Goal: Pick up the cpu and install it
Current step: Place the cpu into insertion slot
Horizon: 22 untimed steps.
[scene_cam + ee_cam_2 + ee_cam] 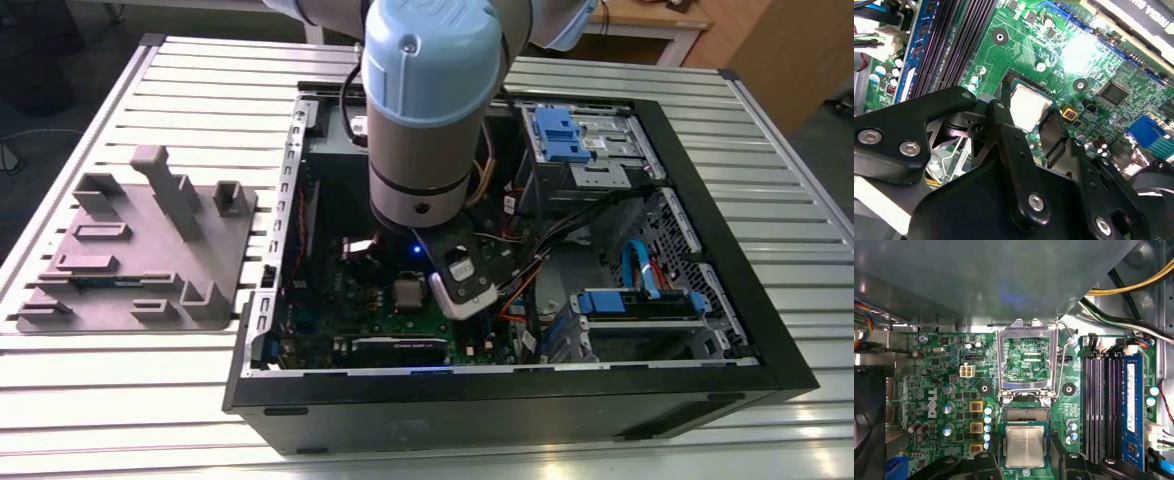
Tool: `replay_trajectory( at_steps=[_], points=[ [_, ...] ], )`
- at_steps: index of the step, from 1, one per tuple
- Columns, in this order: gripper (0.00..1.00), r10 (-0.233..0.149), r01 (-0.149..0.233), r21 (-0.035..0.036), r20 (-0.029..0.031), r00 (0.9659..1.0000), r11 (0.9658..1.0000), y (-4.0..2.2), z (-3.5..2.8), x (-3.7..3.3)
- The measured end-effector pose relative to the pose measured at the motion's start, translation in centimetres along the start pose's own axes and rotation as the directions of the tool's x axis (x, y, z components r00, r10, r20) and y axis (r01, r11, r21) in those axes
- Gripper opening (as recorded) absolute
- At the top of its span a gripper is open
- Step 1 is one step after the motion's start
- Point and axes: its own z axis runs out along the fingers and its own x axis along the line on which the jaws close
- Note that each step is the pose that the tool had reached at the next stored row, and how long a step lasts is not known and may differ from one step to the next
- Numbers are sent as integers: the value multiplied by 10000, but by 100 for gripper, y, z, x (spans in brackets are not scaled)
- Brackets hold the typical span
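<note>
Our claw [1026,120] straddles the cpu [1025,446] at the socket [1026,414] of the green board [944,390]; whether it pinches, we cannot tell.

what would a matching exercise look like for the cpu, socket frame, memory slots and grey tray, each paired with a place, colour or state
Things:
1. cpu
2. socket frame
3. memory slots
4. grey tray

Place, colour or state:
A. outside the computer case, on the slatted table
B. swung open
C. pale silver square at the socket
D. long dark parallel rows

Pairs: 1-C, 2-B, 3-D, 4-A
</note>
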Motion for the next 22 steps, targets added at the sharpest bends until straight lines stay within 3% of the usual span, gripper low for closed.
replay_trajectory(
  at_steps=[22],
  points=[
    [47, 0, 0, -2, -1, 10000, 10000, 45, 93, -35]
  ],
)
